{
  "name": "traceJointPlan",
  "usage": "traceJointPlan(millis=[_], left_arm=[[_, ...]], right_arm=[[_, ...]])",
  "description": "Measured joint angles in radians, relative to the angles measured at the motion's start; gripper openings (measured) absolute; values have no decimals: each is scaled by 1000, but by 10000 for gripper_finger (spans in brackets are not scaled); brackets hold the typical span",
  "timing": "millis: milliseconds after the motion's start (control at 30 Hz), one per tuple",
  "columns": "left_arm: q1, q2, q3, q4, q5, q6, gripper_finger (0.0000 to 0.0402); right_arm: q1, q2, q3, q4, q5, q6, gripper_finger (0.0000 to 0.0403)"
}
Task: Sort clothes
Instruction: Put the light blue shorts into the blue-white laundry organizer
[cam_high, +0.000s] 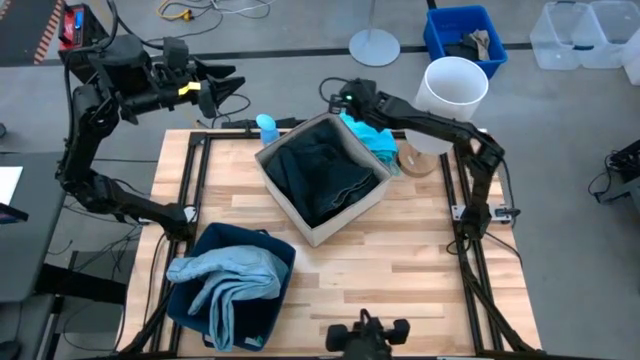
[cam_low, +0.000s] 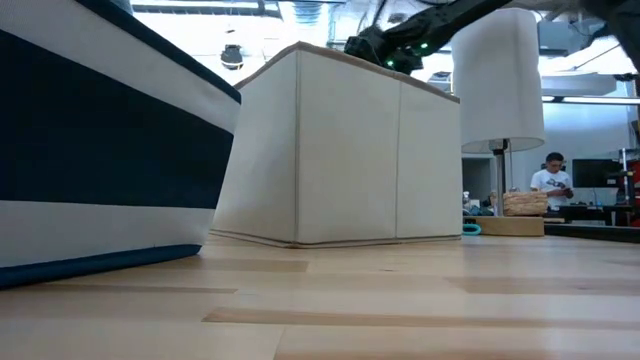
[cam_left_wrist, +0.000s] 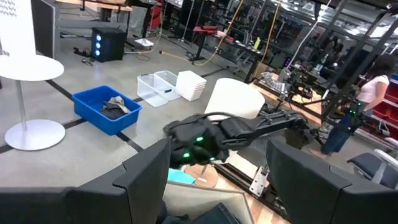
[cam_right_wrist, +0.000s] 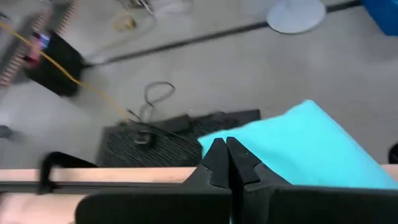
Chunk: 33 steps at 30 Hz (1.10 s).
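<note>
A beige fabric box (cam_high: 322, 178) stands mid-table and holds dark garments (cam_high: 320, 170); I cannot tell the black one from the jeans. A navy fabric box (cam_high: 235, 290) at the near left holds the pale blue garment (cam_high: 230, 275), which hangs over its rim. The turquoise garment (cam_high: 370, 135) lies on the table behind the beige box's far corner. My right gripper (cam_high: 343, 101) is above that corner, shut on the turquoise cloth (cam_right_wrist: 292, 146). My left gripper (cam_high: 232, 88) is open and empty, raised beyond the table's far left edge. My right gripper has its two fingers closed together, with the turquoise garment's edge (cam_right_wrist: 208, 138) right at their tips; the fingers hide the place of contact. The fingers reach from the table's right toward its left. The cloth spreads smooth beyond them, and its rest lies on the table.
A white cylinder (cam_high: 455, 88) and a round wicker piece (cam_high: 420, 160) stand at the far right. A small blue object (cam_high: 267, 128) sits at the far edge. A blue bin (cam_high: 465, 35) is on the floor beyond. A person (cam_low: 550, 185) stands far behind the table.
</note>
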Motion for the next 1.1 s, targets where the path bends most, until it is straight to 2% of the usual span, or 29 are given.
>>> traceJointPlan(millis=[300, 533, 700, 833, 1100], left_arm=[[0, 0, 0, 0, 0, 8, 263], [0, 0, 0, 0, 1, 8, 263], [0, 0, 0, 0, 1, 8, 263], [0, 0, 0, 1, 1, 8, 263], [0, 0, 0, 0, 1, 8, 263]], right_arm=[[9, -172, -240, 193, -10, -55, 0], [-10, -248, -378, 197, -24, 54, 0], [5, -289, -401, 256, -29, 58, 0], [6, -292, -401, 231, -32, 109, 0], [86, -356, -403, 443, -45, -131, 0]])
